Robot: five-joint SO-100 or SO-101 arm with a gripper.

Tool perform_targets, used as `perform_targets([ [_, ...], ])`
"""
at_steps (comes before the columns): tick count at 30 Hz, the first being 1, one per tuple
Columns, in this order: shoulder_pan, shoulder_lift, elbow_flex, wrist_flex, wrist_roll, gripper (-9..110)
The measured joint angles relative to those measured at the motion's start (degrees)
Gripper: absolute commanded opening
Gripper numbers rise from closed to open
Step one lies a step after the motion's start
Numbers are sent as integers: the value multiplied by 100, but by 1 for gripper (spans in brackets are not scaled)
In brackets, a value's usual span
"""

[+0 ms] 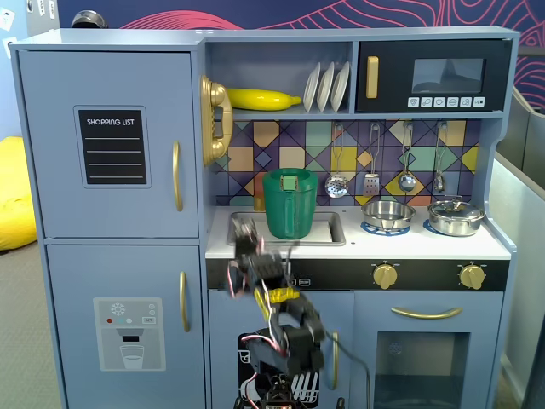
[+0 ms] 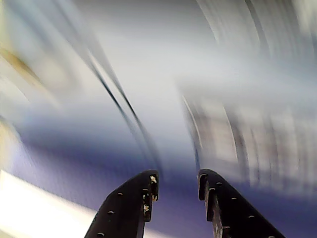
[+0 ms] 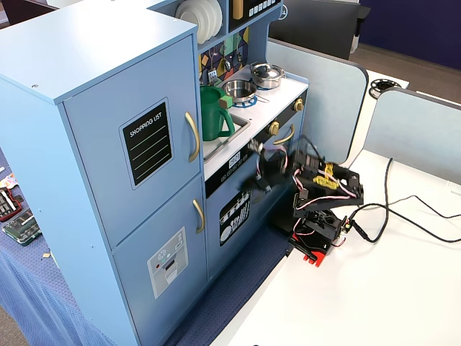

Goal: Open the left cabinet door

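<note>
The left cabinet door (image 1: 111, 145) is blue-grey with a black "SHOPPING LIST" panel and a curved gold handle (image 1: 177, 176). It is shut in both fixed views; it also shows in a fixed view (image 3: 137, 155) with its handle (image 3: 192, 137). My gripper (image 1: 246, 241) is motion-blurred in front of the counter edge, below and right of that handle and apart from it. It also shows blurred in a fixed view (image 3: 261, 160). In the wrist view my gripper (image 2: 178, 184) has its jaws apart with nothing between them, and the background is a blur.
Below is the door with the grey dispenser panel (image 1: 129, 334). A green pitcher (image 1: 289, 203) stands in the sink, pots (image 1: 456, 216) on the stove. The arm's base (image 3: 317, 241) sits on a white table with cables (image 3: 403, 216). A small door with a utensil picture (image 3: 234, 216) is behind the arm.
</note>
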Motion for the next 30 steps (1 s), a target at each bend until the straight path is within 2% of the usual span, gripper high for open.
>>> perform_targets([
  [4,-580,-642,-1327,-765,-404,9],
  [9,-967,-1389,-2391,-1731,-422,10],
  [14,-1169,-1890,-2751,-2531,-431,10],
  [30,-1582,-3287,-3489,-3604,-642,8],
])
